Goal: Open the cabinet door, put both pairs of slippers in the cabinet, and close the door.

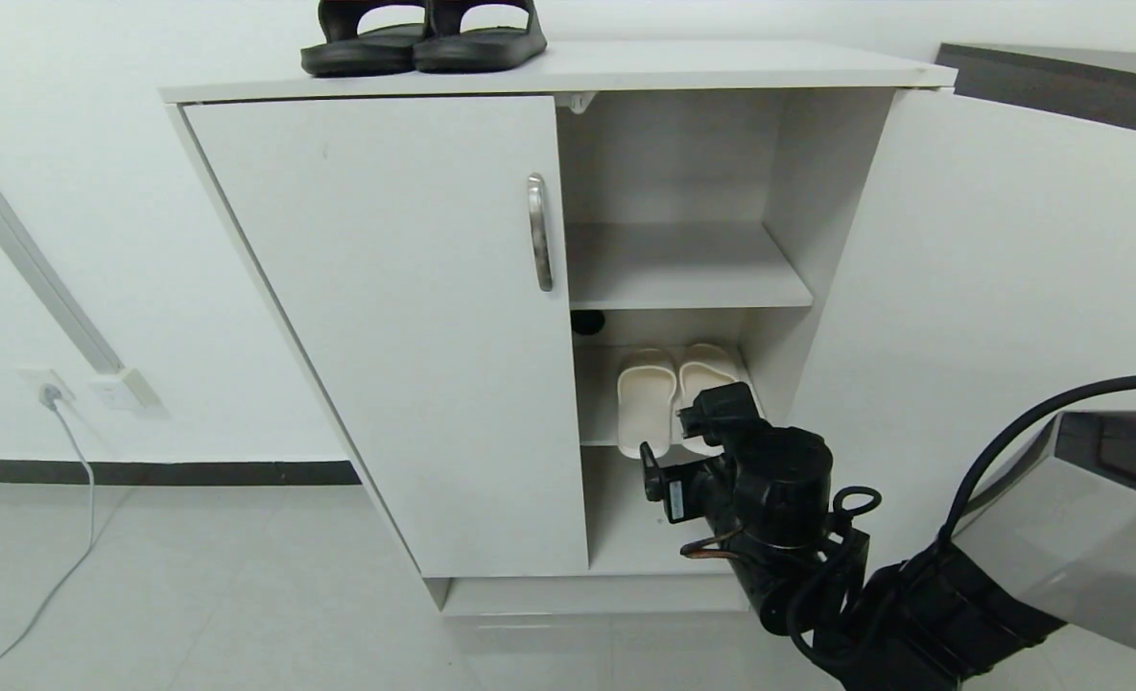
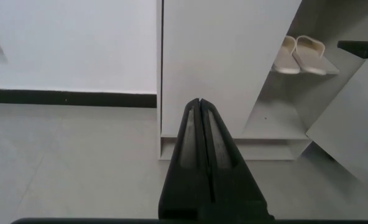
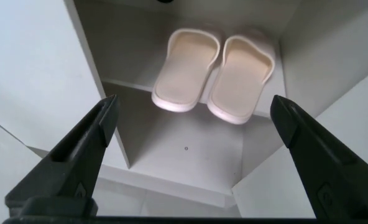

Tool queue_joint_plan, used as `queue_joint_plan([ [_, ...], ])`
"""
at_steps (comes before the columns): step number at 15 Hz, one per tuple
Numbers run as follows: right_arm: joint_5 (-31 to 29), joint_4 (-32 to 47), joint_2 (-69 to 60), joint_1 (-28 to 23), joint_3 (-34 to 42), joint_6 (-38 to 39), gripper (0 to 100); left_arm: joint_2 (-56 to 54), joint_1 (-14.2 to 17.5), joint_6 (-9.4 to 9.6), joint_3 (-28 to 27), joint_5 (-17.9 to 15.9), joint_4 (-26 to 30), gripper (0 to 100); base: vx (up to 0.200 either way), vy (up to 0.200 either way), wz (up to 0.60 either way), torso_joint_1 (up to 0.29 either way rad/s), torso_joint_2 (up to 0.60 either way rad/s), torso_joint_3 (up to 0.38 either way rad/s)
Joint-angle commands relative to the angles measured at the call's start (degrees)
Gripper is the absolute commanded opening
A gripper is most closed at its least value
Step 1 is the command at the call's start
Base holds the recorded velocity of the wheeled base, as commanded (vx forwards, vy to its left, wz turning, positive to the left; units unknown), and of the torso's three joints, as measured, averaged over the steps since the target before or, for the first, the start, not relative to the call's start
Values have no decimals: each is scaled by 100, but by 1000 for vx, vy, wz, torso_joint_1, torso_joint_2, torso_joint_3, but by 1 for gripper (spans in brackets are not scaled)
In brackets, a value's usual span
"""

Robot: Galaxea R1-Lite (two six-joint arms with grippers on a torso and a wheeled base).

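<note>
Right wrist view: cream slippers [image 3: 212,74] point toes into cabinet [image 3: 171,152], right hand [image 3: 194,106] apart.

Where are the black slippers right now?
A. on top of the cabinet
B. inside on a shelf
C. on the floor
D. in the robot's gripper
A. The black slippers sit on top of the cabinet, while the cream slippers lie on a shelf inside it.
</note>
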Motion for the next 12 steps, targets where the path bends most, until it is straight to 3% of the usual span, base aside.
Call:
queue_joint_plan([
  [1,-4,-19,44,2,4,-10,100,7,1,-8,1,11,0,0,0,0,0,2,2,198],
  [3,-4,-28,53,2,13,-10,100,7,1,9,1,11,0,0,0,0,0,2,-2,176],
  [12,-4,-90,123,-7,66,-10,100,7,1,1,1,11,0,0,0,0,0,0,0,0],
])
